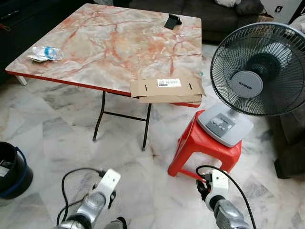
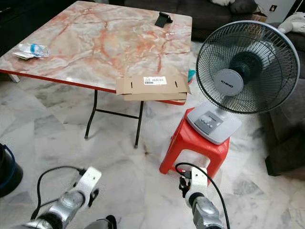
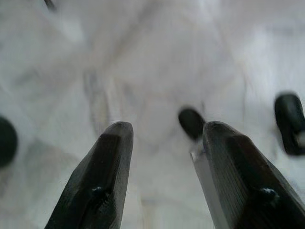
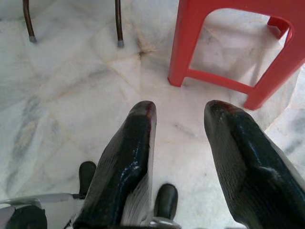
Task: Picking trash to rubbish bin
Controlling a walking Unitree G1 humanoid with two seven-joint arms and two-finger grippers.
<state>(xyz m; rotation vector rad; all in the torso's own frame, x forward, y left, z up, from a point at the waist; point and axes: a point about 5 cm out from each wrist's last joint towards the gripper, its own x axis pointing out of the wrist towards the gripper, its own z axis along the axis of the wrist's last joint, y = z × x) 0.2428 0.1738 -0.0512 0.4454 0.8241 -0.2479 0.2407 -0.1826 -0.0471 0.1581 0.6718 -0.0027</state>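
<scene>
- Left eye view: a crumpled plastic bottle (image 1: 47,52) lies near the marble table (image 1: 109,43) edge at the robot's left; a flat cardboard box (image 1: 167,88) overhangs the near edge; a black bin (image 1: 13,169) stands on the floor, far left.
- Left wrist view: left tool (image 3: 164,143) spread, holding nothing, over blurred floor.
- Right wrist view: right tool (image 4: 177,119) spread, holding nothing, near a red stool (image 4: 238,43).

A home living room, with a white marble-tile floor (image 1: 57,129) throughout. A folding marble-pattern table (image 1: 109,43) fills the upper left; a dark sofa (image 1: 209,12) lines the top edge, and a fan (image 1: 257,71) sits on 1 red plastic stool (image 1: 200,145) at right.
</scene>
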